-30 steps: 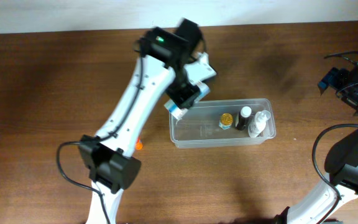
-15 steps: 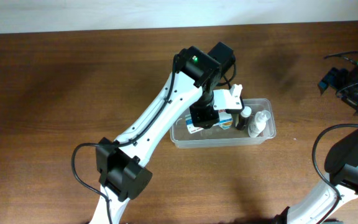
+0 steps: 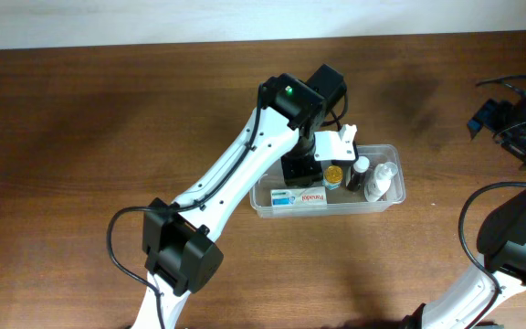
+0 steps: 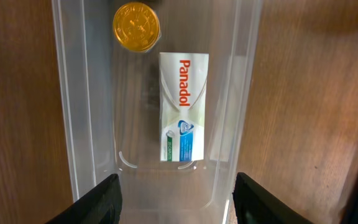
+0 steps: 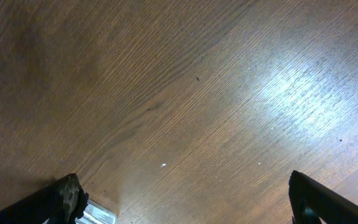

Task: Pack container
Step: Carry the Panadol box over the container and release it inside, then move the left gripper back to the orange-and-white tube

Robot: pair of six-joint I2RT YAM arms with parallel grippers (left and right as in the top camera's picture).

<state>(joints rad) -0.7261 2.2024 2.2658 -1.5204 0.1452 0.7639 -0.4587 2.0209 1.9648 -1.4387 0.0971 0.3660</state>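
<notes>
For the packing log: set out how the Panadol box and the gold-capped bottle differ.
The Panadol box is a white rectangle with red lettering; the gold-capped bottle shows a round gold top. The box lies flat, while the bottle seems to stand upright. Seen from overhead, the box lies toward one end of the container, the bottle nearer its middle. Both are inside the clear container.

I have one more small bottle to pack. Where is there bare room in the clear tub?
Inside the container, a bare strip of floor runs between the Panadol box and the far long wall, up to the gold-capped bottle. Past that it is crowded: a black-capped bottle and a clear bottle stand there.
</notes>
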